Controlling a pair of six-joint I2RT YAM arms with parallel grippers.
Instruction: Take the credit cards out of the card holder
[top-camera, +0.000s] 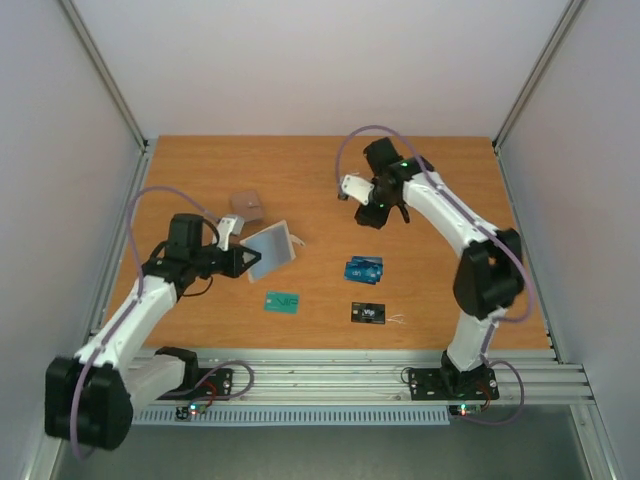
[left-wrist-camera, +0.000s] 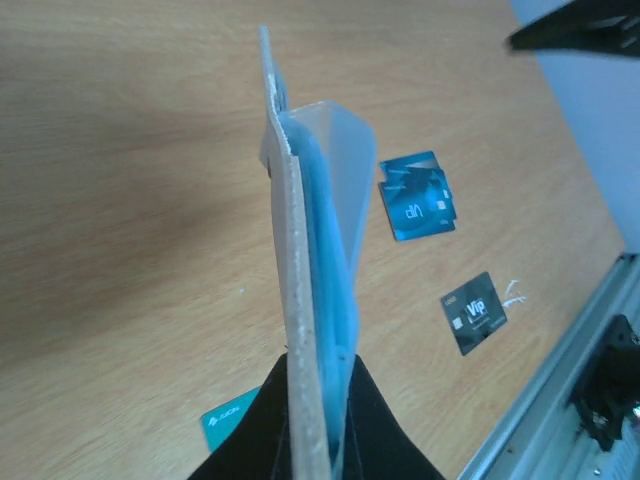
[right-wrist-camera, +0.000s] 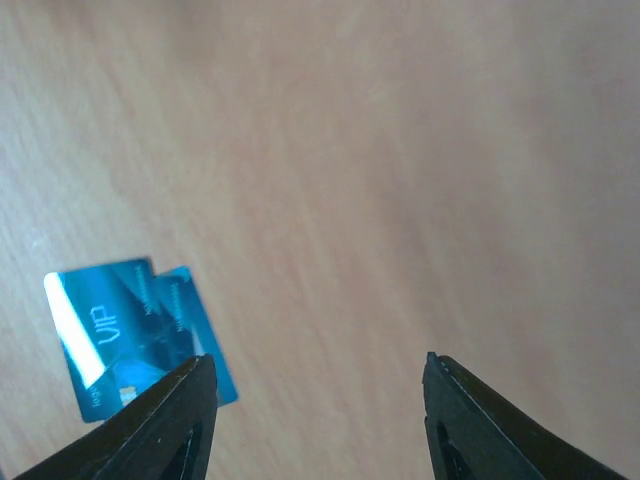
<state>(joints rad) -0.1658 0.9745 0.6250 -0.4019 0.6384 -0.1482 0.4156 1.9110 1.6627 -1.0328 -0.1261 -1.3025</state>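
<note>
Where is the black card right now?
From above, the black card lies flat on the table, right of centre near the front edge, just below the blue cards and right of the teal card.

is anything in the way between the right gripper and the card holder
Nothing visible. Only bare table lies between the open right gripper and the card holder, which the left gripper grips.

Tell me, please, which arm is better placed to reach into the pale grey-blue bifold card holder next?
Right, probably: the right pincer is open and empty, whereas the left pincer is shut on the raised card holder, steadying it.
</note>
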